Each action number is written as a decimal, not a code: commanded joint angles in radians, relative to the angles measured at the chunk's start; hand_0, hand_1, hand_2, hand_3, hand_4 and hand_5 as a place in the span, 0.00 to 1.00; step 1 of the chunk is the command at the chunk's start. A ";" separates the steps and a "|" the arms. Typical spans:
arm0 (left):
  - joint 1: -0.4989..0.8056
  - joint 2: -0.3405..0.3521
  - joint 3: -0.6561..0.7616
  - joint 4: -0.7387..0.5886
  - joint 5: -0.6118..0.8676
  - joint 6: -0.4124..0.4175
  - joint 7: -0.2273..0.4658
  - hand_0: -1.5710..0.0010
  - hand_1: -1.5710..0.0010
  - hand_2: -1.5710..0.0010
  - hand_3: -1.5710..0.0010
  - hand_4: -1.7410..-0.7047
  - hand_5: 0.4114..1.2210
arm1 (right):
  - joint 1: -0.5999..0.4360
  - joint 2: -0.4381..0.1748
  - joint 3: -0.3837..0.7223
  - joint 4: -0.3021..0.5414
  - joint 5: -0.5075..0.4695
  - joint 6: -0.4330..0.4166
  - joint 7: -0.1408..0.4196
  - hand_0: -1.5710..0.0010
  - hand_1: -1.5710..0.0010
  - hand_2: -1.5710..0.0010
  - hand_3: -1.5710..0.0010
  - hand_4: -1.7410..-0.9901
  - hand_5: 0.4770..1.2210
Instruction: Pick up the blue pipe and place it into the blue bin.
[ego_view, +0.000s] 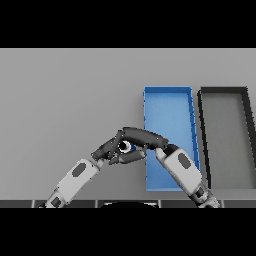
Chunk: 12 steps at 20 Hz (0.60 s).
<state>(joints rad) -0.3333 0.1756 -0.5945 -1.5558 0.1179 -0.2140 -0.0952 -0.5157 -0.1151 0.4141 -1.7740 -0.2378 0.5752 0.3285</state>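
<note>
Fingers of the right hand (142, 138) curl round the blue pipe (127, 146), just left of the blue bin (167, 100). Left hand (107, 150) touches it, fingers curled too.

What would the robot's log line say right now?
right hand: curled on blue pipe | left hand: touching it | blue bin: no pipe inside | black bin: beside it

blue bin (168, 107), black bin (226, 120), grey table (65, 100)
</note>
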 joint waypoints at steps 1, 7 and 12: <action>-0.003 0.004 -0.003 0.006 -0.004 -0.007 -0.002 0.09 0.22 0.14 0.66 0.10 1.00 | -0.003 0.015 -0.011 0.010 -0.010 -0.001 0.011 0.02 0.02 0.02 0.03 0.35 0.93; -0.024 0.032 0.004 0.009 -0.022 -0.094 0.012 0.68 0.74 0.73 0.89 0.61 0.95 | 0.019 0.054 -0.029 -0.040 0.014 0.033 0.048 0.01 0.01 0.01 0.01 0.34 0.98; -0.012 0.038 0.012 0.017 -0.072 -0.068 0.031 0.90 0.91 0.91 0.96 0.83 0.53 | 0.031 0.090 -0.059 -0.041 0.027 0.058 0.054 0.00 0.00 0.00 0.00 0.34 0.99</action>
<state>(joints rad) -0.3460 0.2140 -0.5823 -1.5390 0.0454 -0.2812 -0.0634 -0.4850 -0.0248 0.3547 -1.8149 -0.2094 0.6342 0.3799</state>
